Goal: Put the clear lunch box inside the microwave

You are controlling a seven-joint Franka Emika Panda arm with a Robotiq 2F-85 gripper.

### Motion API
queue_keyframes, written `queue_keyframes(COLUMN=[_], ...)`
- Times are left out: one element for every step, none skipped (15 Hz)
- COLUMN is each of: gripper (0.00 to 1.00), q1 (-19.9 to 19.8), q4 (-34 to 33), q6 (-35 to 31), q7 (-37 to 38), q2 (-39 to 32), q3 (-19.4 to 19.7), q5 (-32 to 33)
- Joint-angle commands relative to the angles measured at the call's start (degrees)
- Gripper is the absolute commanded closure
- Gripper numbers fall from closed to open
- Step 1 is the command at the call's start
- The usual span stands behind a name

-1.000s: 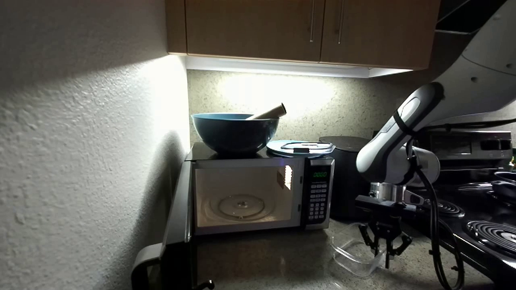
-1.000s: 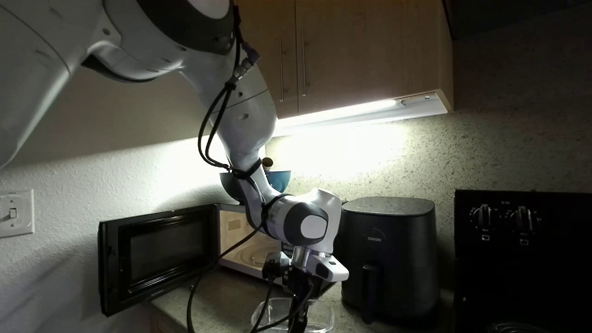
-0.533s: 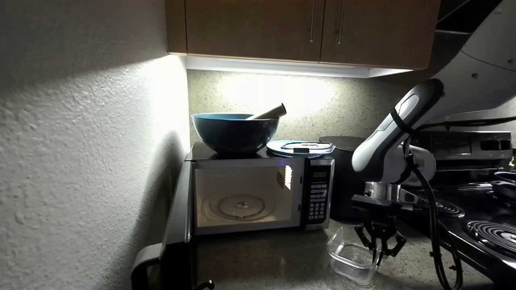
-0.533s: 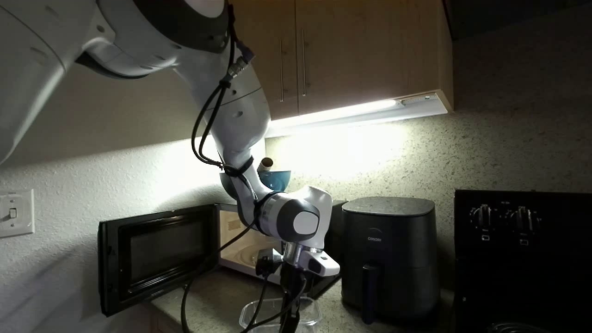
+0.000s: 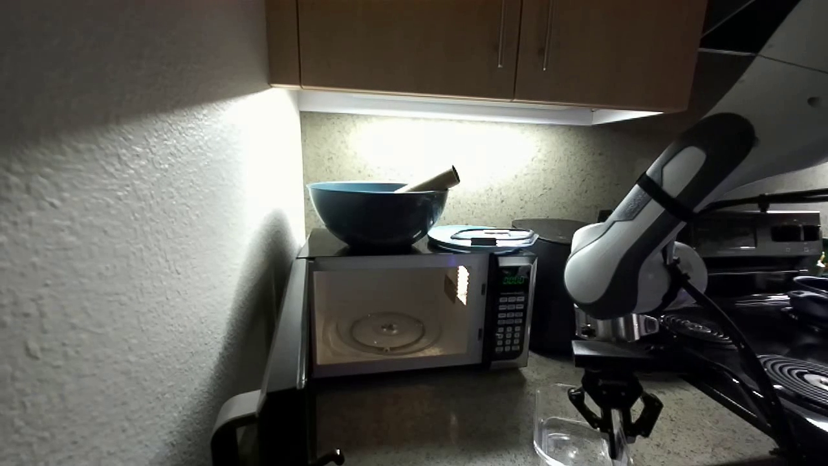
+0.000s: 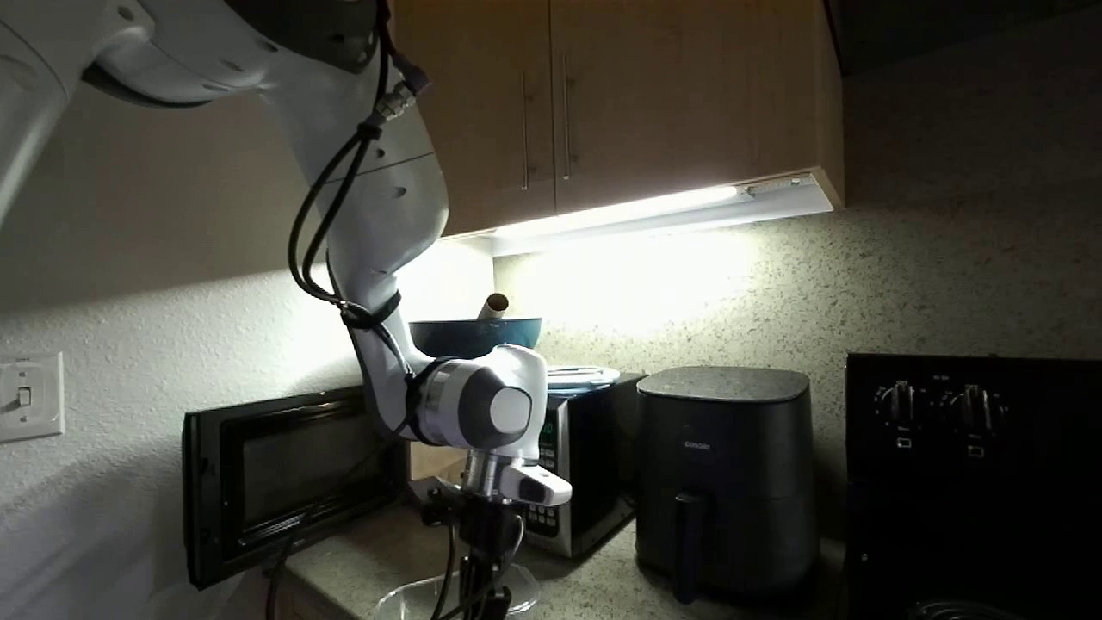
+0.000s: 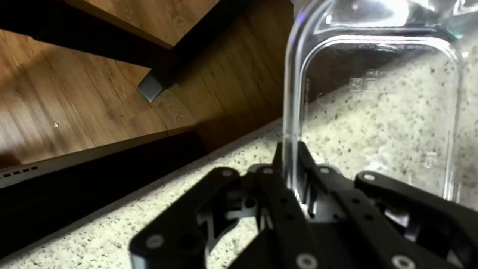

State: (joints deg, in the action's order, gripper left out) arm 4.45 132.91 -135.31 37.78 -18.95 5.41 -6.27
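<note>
The clear lunch box [image 7: 377,101] has one side wall pinched between the fingertips of my gripper [image 7: 291,149], which is shut on it. In an exterior view, the box [image 5: 566,446] hangs at the bottom edge of the picture, in front and right of the microwave, partly cut off. My gripper [image 6: 484,598] points down with the box [image 6: 413,598] around it; I cannot tell how far above the counter it is. The microwave [image 5: 511,310] stands with its door [image 6: 301,474] swung wide, its lit inside and glass turntable [image 5: 388,331] showing.
A large blue bowl [image 5: 378,217] with a tube [image 5: 433,181] and a round lidded dish [image 5: 482,238] sit on top of the microwave. A black air fryer [image 6: 723,482] stands beside it. Stove coils [image 5: 799,378] lie to the right. The counter's edge [image 7: 239,144] shows near the box.
My gripper has closed on the box wall. Gripper and box have shifted left in an exterior view and lower in the picture where the microwave faces the camera.
</note>
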Motion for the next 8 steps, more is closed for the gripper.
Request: queue_keyframes(gripper=[0.98, 0.98, 0.98, 0.98, 0.98, 0.98, 0.98, 0.98], q1=[1.2, 1.5, 1.7, 2.0, 2.2, 2.3, 2.3, 2.3], q4=[6.0, 6.9, 7.7, 8.4, 9.0, 9.5, 10.0, 10.4], q6=[-5.1, -6.1, -7.1, -8.3, -9.3, -10.7, -11.9, -13.1], q7=[-4.6, -5.7, -7.0, -8.5, -9.9, -11.7, -13.3, -14.9], q2=[3.6, 3.9, 4.2, 4.4, 4.7, 4.9, 5.1, 5.3], q3=[-1.8, -2.4, -3.0, -3.6, -4.2, -5.1, -5.8, -6.7], q5=[3.0, 3.1, 3.0, 2.9, 2.6, 1.9, 1.5, 0.8])
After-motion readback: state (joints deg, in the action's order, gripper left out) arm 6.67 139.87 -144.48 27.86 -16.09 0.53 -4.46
